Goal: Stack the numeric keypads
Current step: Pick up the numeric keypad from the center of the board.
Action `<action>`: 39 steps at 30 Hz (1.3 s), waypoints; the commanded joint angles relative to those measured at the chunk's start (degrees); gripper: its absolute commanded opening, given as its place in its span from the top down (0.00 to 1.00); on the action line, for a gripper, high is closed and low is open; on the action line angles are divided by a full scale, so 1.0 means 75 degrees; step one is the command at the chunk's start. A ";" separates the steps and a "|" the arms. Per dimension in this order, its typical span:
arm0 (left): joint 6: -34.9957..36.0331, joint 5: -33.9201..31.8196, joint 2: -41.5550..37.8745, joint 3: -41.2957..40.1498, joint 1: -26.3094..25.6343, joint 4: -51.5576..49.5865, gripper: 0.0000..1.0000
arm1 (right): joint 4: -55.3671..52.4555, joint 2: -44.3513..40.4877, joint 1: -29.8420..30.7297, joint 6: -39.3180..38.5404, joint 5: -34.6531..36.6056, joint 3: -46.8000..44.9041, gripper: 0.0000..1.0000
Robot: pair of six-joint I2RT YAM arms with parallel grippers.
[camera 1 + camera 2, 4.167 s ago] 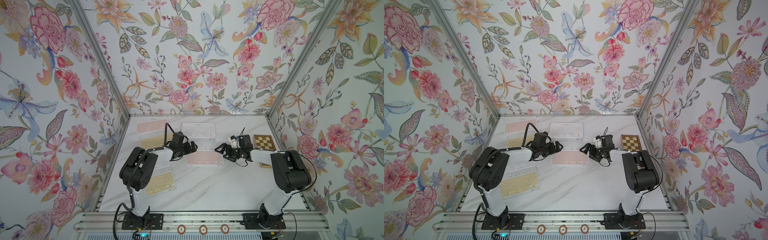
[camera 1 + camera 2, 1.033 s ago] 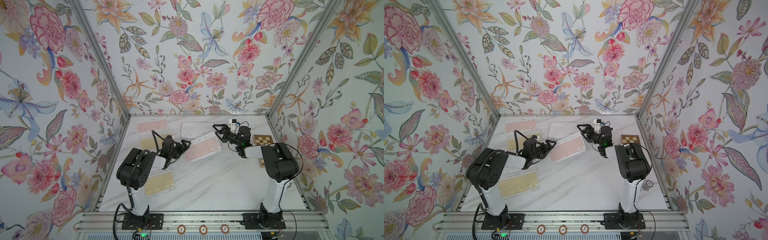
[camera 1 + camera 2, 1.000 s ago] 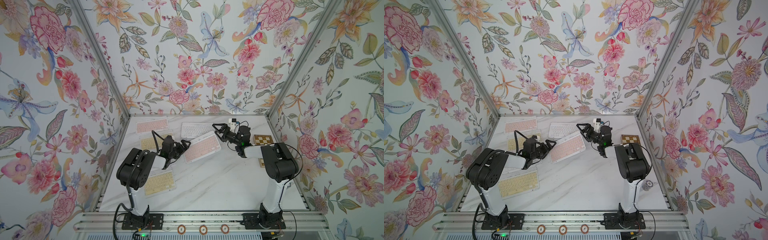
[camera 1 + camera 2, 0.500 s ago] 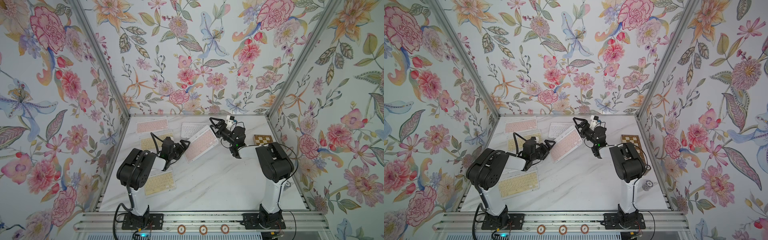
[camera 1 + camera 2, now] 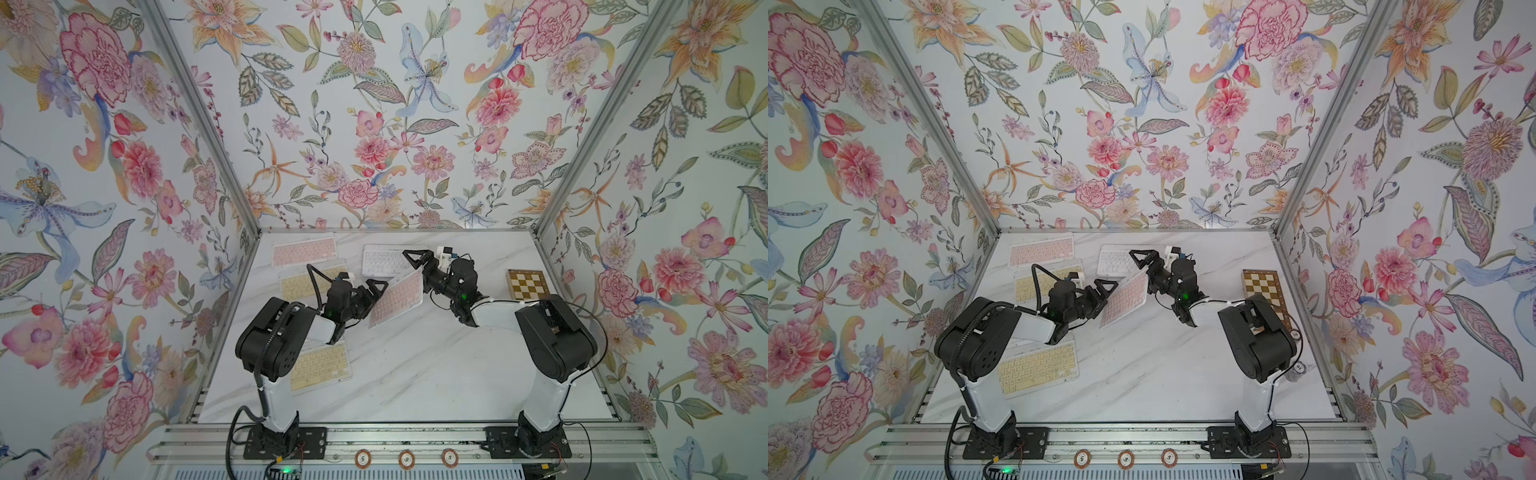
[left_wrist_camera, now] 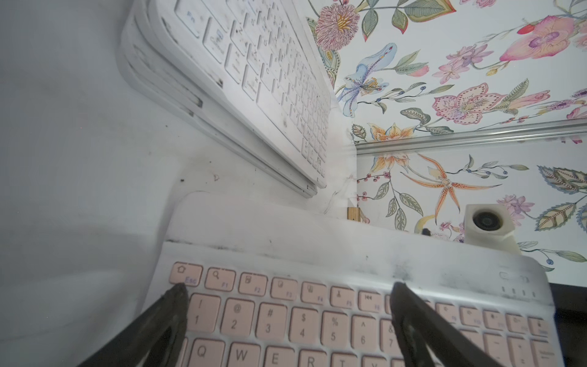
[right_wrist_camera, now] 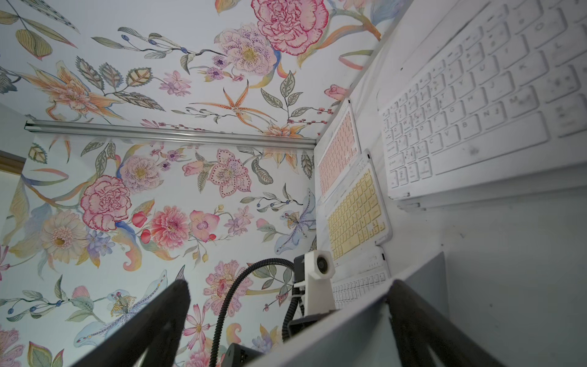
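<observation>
**Q:** State of the left gripper [image 6: 287, 287]?

**A:** Its jaws are set wide apart. Both fingertips [image 6: 178, 292] lie over the key face of the tilted pink keypad [image 5: 397, 299], at its top key rows. Nothing is clamped between them.

**Q:** And the right gripper [image 7: 289, 282]?

**A:** Its jaws are spread fully. One finger sits at the blank back of the same keypad and the other stands free in the air. It has no clamping grip either.

**Q:** Where is that keypad?

**A:** It is mid-table between the two grippers, set steeply on edge with its keys facing the left arm [image 5: 282, 332]. From where I stand, I cannot tell whether its lower edge touches the table [image 5: 436, 374].

**Q:** And the other keypads?

**A:** The white stack [image 5: 382, 262], several layers deep, lies just behind the tilted one. The flat pink keypad [image 5: 303, 253] lies at the far left corner. The far yellow keypad [image 5: 297, 284] lies just in front of it. The near yellow keypad [image 5: 322, 368] lies flat at the near left, partly under the left arm.

**Q:** Anything else?

**A:** The chessboard [image 5: 527, 284] lies near the right wall, well apart from the keypads.
</observation>
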 commanded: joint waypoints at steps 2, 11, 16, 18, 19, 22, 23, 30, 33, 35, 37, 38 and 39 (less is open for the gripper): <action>-0.0057 0.0154 -0.0107 -0.0040 -0.0024 0.0307 0.01 | -0.2124 -0.0552 0.0073 -0.0610 -0.0367 0.0580 0.01; -0.0092 0.0185 -0.0034 -0.0039 -0.0024 0.0391 0.01 | -0.3671 -0.0760 0.0215 -0.1205 -0.0596 0.1132 0.01; -0.0115 0.0190 0.0000 -0.0075 -0.0023 0.0466 0.01 | -0.5147 -0.0961 0.0273 -0.2188 -0.0542 0.1811 0.00; -0.0137 0.0190 0.0024 -0.0087 -0.0030 0.0517 0.01 | -0.5770 -0.1024 0.0297 -0.2632 -0.0518 0.2125 0.06; -0.0139 0.0203 0.0040 -0.0087 -0.0029 0.0533 0.01 | -0.6058 -0.1047 0.0319 -0.2857 -0.0543 0.2262 0.08; -0.0160 0.0224 0.0060 -0.0075 -0.0023 0.0573 0.01 | -0.6803 -0.1109 0.0407 -0.3430 -0.0503 0.2569 0.15; -0.0151 0.0225 0.0064 -0.0075 -0.0024 0.0584 0.01 | -0.7019 -0.1143 0.0442 -0.3582 -0.0472 0.2635 0.18; -0.0151 0.0215 0.0106 -0.0110 -0.0024 0.0618 0.01 | -0.7670 -0.1465 0.0634 -0.4146 -0.0291 0.2660 0.42; -0.0174 0.0213 0.0082 -0.0110 -0.0023 0.0626 0.01 | -0.8044 -0.1435 0.0671 -0.4492 -0.0132 0.2801 0.48; -0.0157 0.0218 0.0039 -0.0110 -0.0013 0.0591 0.01 | -0.8248 -0.1378 0.0684 -0.4659 -0.0107 0.2897 0.50; -0.0118 0.0201 -0.0004 -0.0085 -0.0012 0.0509 0.01 | -0.8387 -0.1384 0.0706 -0.4816 0.0014 0.2910 0.54; -0.0115 0.0206 -0.0038 -0.0087 -0.0014 0.0496 0.01 | -0.8467 -0.1388 0.0719 -0.4896 0.0096 0.2923 0.54; -0.0107 0.0212 -0.0051 -0.0087 -0.0004 0.0496 0.01 | -0.8515 -0.1414 0.0719 -0.4967 0.0157 0.2912 0.55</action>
